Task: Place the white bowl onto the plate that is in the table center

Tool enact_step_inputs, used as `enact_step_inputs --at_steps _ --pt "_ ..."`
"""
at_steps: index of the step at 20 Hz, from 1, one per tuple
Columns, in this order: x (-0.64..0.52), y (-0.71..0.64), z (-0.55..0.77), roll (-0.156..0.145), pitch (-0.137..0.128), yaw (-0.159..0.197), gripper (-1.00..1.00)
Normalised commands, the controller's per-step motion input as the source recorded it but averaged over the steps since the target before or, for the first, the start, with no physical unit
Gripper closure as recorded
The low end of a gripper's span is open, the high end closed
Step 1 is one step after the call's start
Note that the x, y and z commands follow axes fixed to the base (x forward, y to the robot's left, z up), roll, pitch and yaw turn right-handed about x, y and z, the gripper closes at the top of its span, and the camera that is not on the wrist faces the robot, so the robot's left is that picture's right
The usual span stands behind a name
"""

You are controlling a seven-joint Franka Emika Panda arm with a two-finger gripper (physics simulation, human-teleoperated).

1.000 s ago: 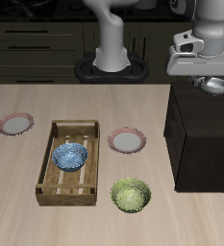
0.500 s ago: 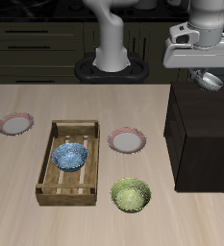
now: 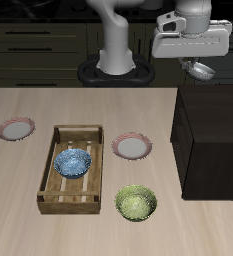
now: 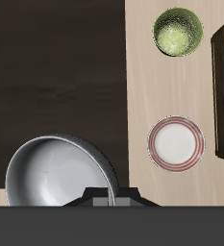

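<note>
Above the table (image 3: 18,180), claw (image 3: 198,66) gripping white bowl (image 4: 61,173)

No readable text, labels, numbers anywhere

Bare surface (image 3: 148,115) rings the plate (image 3: 132,147) on every side, so the way down onto it stands open from above. The wooden crate (image 3: 74,168) sits just beside it, the yellow-green bowl (image 3: 136,203) nearer the front edge, and the black cabinet block (image 3: 212,140) rises close by. The gap to the cabinet seems passable, though depth is hard to judge.
</note>
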Motion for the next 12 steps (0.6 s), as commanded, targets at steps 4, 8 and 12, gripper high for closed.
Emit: enact_step_inputs --at_steps 4,8,12 --pt "-0.12 -0.48 0.08 -0.021 -0.031 -0.004 1.00" --pt "-0.02 -0.38 0.05 -0.027 -0.015 -0.007 1.00" --pt "0.00 -0.57 0.07 -0.057 -0.033 -0.005 1.00"
